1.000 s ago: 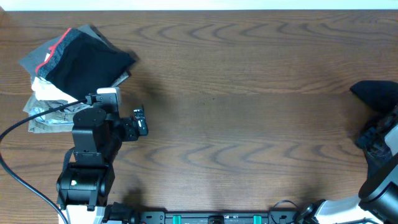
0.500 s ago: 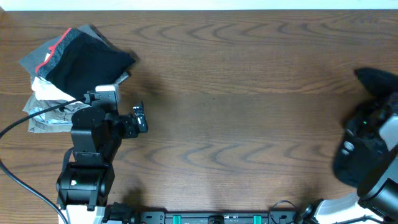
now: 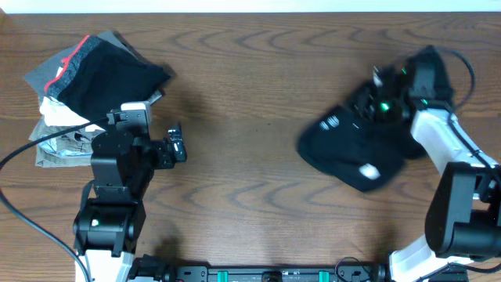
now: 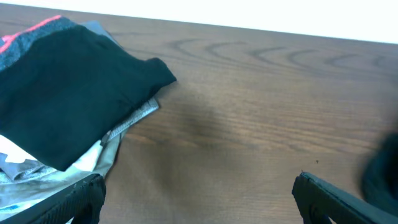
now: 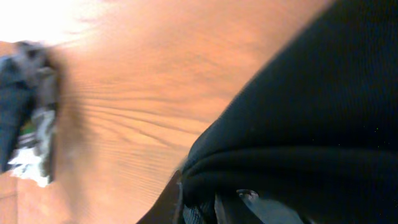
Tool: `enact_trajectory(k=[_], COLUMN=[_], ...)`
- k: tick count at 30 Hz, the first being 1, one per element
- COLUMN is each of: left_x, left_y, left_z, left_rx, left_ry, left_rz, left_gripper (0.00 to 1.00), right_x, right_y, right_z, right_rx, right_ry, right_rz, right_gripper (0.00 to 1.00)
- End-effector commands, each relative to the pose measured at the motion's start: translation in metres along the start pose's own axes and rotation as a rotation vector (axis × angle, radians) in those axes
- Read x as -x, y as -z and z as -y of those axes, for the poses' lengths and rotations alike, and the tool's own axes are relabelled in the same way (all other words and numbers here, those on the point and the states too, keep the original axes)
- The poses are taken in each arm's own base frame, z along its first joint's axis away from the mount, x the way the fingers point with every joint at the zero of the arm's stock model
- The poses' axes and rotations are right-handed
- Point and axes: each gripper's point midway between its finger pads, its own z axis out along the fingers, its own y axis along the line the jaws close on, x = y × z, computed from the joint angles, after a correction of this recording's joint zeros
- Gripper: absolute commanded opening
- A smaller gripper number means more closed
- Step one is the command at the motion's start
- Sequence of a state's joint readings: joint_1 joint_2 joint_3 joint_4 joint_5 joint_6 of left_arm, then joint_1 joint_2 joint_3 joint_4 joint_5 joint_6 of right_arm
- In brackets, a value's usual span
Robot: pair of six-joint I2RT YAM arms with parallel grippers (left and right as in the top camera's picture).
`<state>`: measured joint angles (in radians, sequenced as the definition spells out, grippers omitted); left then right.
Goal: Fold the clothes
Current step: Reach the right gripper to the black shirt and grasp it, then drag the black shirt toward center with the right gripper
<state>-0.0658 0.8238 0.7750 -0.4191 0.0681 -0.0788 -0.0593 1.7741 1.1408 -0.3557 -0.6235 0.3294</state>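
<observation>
I've got a stack of folded garments (image 3: 92, 90) at ten o'clock on the brown wood-grain desk (image 3: 258, 86): black on top, red-trimmed grey behind, white and grey beneath.

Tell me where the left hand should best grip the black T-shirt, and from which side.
Probably the loose left edge of the black T-shirt, coming from the left. The shirt hangs bunched, the right hand holds it near the middle of its upper edge, and that edge points toward the open left hand.
</observation>
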Motion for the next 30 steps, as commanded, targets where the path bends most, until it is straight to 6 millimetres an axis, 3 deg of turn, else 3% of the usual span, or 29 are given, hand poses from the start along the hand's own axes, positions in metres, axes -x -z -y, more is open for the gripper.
enact_trajectory(k=[1,3,5,7,11,17,21,26,30], left_x=[0.006,0.003,0.000,-0.005,-0.017,-0.024,-0.032,-0.061,-0.088], left_y=[-0.002,-0.006,-0.011,-0.016,-0.028,-0.045,-0.056,-0.074,-0.097], left_z=[-0.001,0.000,0.001,0.005,0.018,0.050,0.083,0.126,0.148], left_rx=[0.003,0.003,0.000,-0.010,-0.038,-0.114,-0.191,-0.272,-0.292], left_ry=[0.013,0.012,0.012,0.004,-0.022,-0.078,-0.132,-0.172,-0.148], left_rz=[0.000,-0.016,-0.035,-0.058,-0.113,-0.136,-0.149,-0.220,-0.287], left_gripper=[0.98,0.98,0.98,0.98,0.98,0.98,0.98,0.98,0.98], right_x=[0.030,0.040,0.046,0.049,0.045,0.034,0.031,0.037,0.041], right_y=[0.011,0.020,0.029,0.038,0.056,0.082,0.097,0.123,0.152], right_z=[-0.051,-0.061,-0.060,-0.051,-0.022,0.018,0.029,0.020,0.003], right_rx=[0.094,0.093,0.044,-0.051,-0.270,-0.536,-0.635,-0.658,-0.651], right_ry=[0.078,0.114,0.146,0.177,0.236,0.236,0.234,0.243,0.256], right_rz=[0.034,0.041,0.040,0.029,-0.019,-0.089,-0.099,-0.036,0.041], right_gripper=[0.14,0.17,0.26,0.33,0.59,0.61,0.61,0.63,0.66])
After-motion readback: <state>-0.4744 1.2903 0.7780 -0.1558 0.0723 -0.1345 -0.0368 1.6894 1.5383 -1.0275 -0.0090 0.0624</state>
